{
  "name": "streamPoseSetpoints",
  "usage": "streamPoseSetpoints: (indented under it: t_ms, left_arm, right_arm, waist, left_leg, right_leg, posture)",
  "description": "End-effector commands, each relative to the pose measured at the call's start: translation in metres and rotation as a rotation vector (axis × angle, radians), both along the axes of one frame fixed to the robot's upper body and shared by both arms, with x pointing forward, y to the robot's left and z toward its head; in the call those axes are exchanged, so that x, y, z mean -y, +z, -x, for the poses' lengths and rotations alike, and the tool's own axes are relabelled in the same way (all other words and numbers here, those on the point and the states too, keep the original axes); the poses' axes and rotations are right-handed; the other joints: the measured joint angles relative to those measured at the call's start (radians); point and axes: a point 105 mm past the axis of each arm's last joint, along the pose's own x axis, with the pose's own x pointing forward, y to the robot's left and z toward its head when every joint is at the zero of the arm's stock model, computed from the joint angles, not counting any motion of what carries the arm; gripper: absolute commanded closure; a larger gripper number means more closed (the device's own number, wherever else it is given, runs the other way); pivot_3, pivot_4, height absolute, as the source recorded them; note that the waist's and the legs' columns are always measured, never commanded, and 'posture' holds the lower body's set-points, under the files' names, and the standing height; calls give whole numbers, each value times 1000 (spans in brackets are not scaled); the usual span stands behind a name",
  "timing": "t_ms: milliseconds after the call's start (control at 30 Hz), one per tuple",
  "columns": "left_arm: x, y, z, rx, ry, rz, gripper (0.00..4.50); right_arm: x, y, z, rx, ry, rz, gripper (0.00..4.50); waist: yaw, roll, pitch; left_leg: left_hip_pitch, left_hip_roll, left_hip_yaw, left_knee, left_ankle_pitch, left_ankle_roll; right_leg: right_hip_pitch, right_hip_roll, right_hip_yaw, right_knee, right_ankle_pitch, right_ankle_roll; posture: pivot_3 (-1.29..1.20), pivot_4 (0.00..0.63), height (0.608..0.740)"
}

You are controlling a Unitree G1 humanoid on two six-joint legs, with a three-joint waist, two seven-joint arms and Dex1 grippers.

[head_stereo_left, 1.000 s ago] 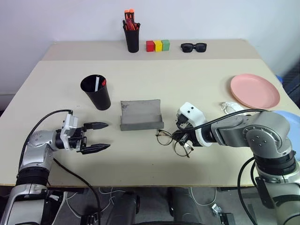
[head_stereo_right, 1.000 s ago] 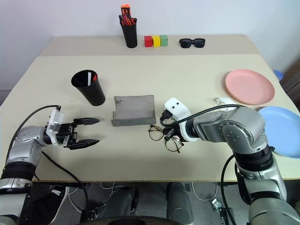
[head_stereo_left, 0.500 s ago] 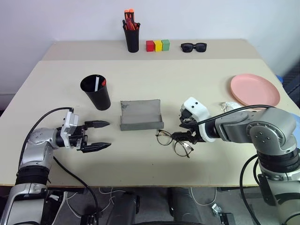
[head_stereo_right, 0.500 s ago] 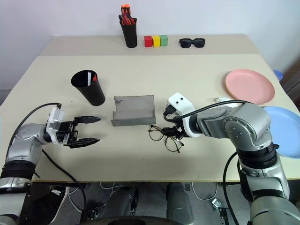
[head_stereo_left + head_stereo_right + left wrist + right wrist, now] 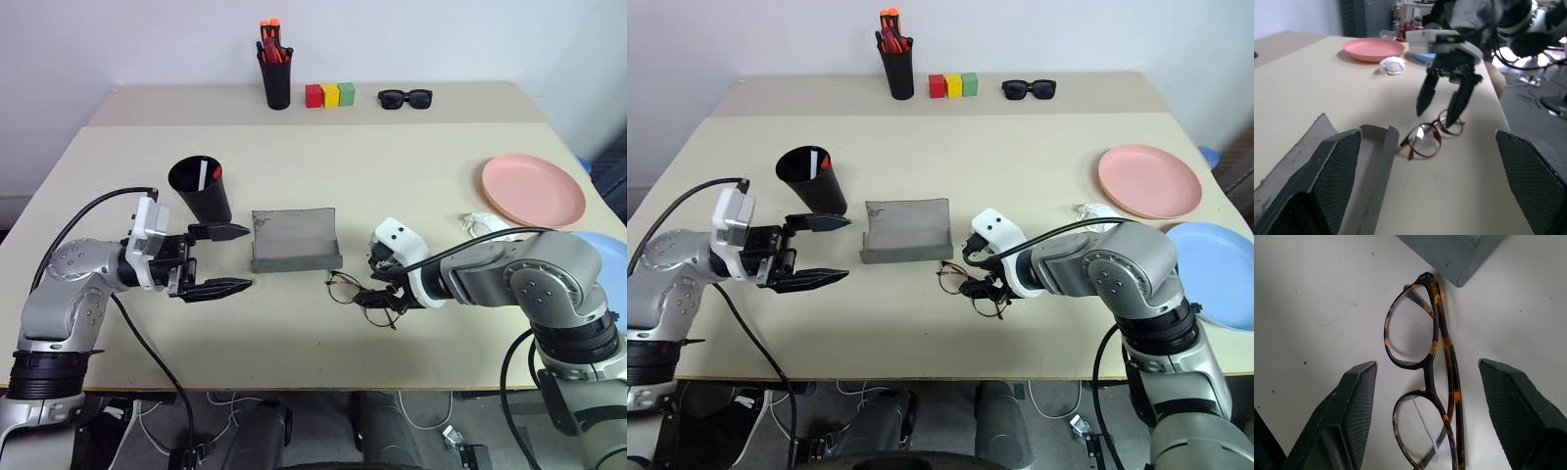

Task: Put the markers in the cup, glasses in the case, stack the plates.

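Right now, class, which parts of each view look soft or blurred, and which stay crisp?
Left wrist view: its own fingers are crisp, the background beyond the table blurry, the glasses fairly clear. Right wrist view: the glasses' frame is crisp, the case corner sharp. Left eye view: evenly lit, soft shadows under the cup.

You see a big tan table [image 5: 411,166] pushed up near a plain white wall [image 5: 127,39]. A line runs across the tabletop near the far end. Under the front edge, black cables [image 5: 186,446] hang down over a dark floor. The light is soft and even.
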Motion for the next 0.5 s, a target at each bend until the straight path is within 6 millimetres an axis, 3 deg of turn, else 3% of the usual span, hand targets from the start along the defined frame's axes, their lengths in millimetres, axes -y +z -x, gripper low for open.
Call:
streamPoseSetpoints:
  t_ms: [33,200,500]
  left_arm:
    - [16,20,1,36,-13,10,0]
    - [31,29,-3,32,-9,11,0]
    - [40,40,-7,17,-1,23,0]
  right_arm:
    - [0,0,2,17,9,22,1927]
    - [1,-2,2,16,3,30,4443]
    - [1,5,3,28,18,13,4478]
  waist:
    - [0,0,0]
    - [-1,0,0]
    - [0,0,0]
  left_leg:
    - [0,0,0,0,0,0]
    - [0,0,0,0,0,0]
    - [0,0,0,0,0,0]
  right_leg:
    - [0,0,0,0,0,0]
    - [0,0,0,0,0,0]
    - [0,1,0,-1,0,0]
  posture:
    - [0,150,740]
    - [0,150,740]
    - [0,150,740]
